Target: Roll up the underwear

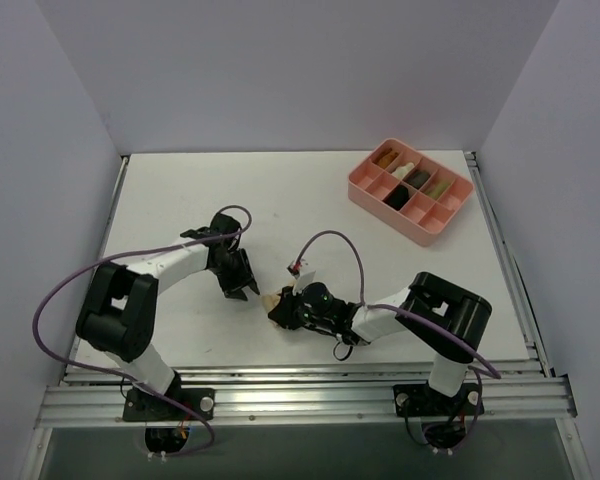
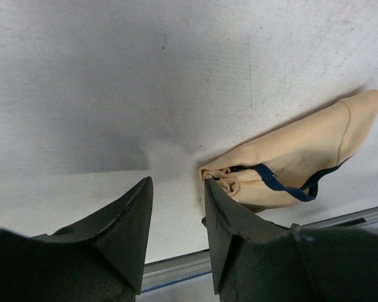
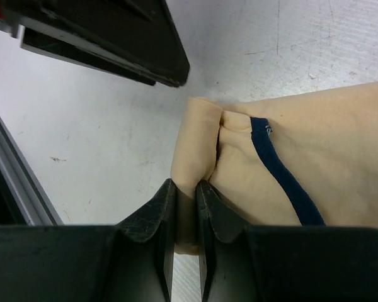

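The underwear [image 1: 272, 301] is a small tan cloth with dark trim, lying near the table's front edge. In the right wrist view it [image 3: 290, 151] fills the right half, and my right gripper [image 3: 185, 189] is shut on a folded edge of it. In the top view the right gripper [image 1: 283, 310] sits right at the cloth. My left gripper [image 1: 242, 290] is open and empty, just left of the cloth. In the left wrist view the left gripper [image 2: 176, 189] has its right fingertip beside the rolled end of the underwear [image 2: 296, 157], with bare table between the fingers.
A pink divided tray [image 1: 358, 190] with several dark and cream rolled cloths stands at the back right. The aluminium rail [image 1: 300, 400] runs along the table's front edge, close below both grippers. White walls enclose the table on three sides.
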{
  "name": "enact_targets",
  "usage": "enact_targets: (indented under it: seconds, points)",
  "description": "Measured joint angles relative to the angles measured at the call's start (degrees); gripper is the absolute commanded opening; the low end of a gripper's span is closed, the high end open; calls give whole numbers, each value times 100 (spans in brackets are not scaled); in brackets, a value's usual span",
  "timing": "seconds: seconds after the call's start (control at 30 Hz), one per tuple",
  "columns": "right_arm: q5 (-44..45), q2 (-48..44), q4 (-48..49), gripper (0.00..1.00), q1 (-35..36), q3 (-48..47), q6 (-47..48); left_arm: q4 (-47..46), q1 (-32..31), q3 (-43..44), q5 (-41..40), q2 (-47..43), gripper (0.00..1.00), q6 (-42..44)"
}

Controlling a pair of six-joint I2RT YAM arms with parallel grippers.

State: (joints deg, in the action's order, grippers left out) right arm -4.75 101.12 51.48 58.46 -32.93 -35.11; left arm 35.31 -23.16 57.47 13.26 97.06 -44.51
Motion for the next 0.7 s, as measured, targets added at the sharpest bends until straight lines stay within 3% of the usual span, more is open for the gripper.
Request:
enact_targets:
  seconds: [0.33, 0.7]
  points:
    - [-374, 256, 1060, 0, -243, 426, -647, -9, 2, -352, -236, -1110, 55, -136]
    - [-603, 621, 2022, 0, -369, 675, -1106, -271, -90, -741, -81, -879, 56, -225]
